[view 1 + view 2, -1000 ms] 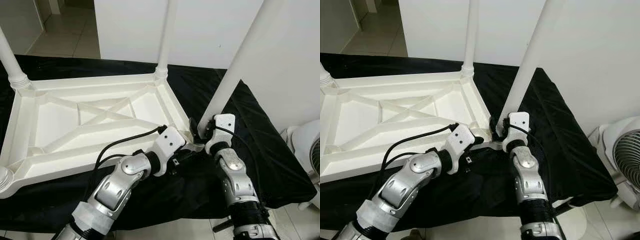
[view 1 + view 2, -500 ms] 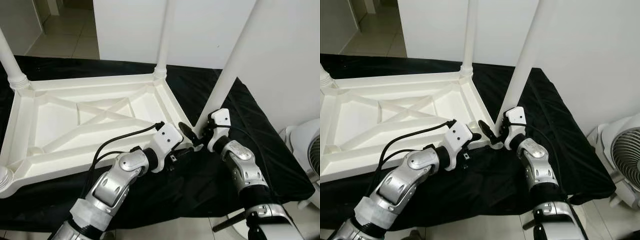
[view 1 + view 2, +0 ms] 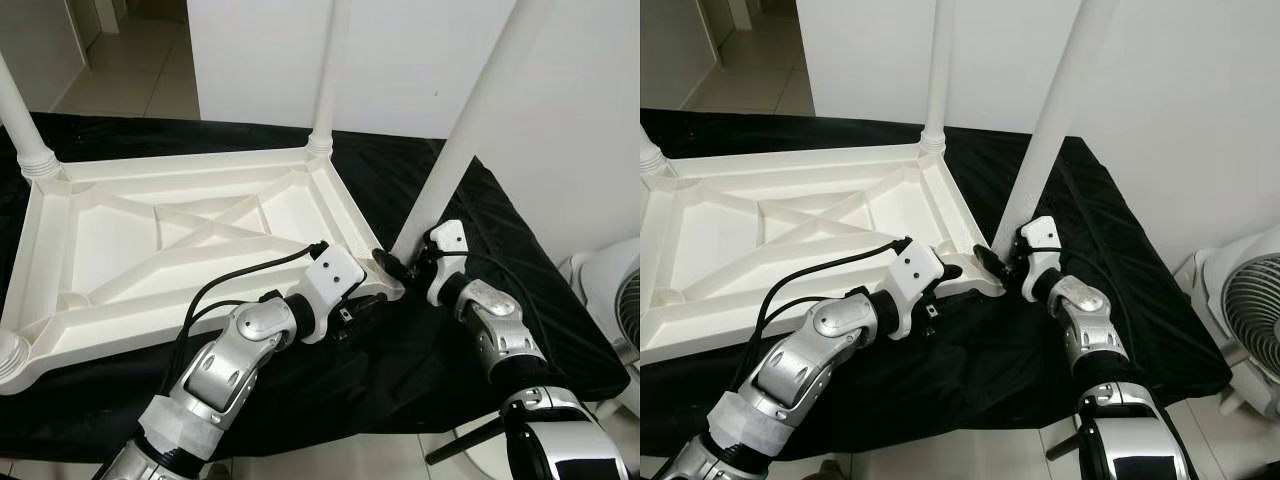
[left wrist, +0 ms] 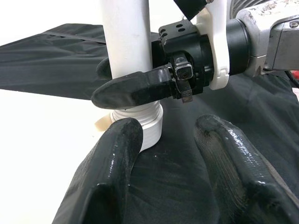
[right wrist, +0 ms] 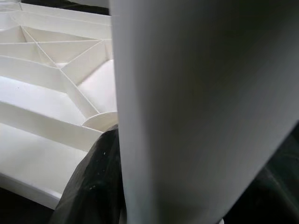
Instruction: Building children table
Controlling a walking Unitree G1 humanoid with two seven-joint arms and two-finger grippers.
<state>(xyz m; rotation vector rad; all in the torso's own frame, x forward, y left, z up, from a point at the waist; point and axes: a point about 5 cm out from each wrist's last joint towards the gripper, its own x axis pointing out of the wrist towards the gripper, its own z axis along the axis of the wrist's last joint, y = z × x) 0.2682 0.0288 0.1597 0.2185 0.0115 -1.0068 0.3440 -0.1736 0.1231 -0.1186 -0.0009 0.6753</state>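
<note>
The right claw (image 4: 140, 86) is pinching the base of the white table leg (image 3: 455, 160) at the near corner of the upturned children's table (image 3: 180, 250) on black cloth (image 3: 520, 300), while the left claw (image 4: 163, 172) is hovering spread just beside the leg's threaded collar (image 4: 147, 123).

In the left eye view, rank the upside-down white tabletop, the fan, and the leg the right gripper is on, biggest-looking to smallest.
1. Tabletop, largest.
2. Leg at the right gripper; it runs out of frame.
3. Fan, cut off at the frame edge, so unsure.

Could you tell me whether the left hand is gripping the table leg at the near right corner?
No, in the left wrist view the left hand is open short of the leg, which the right hand grips.
</note>
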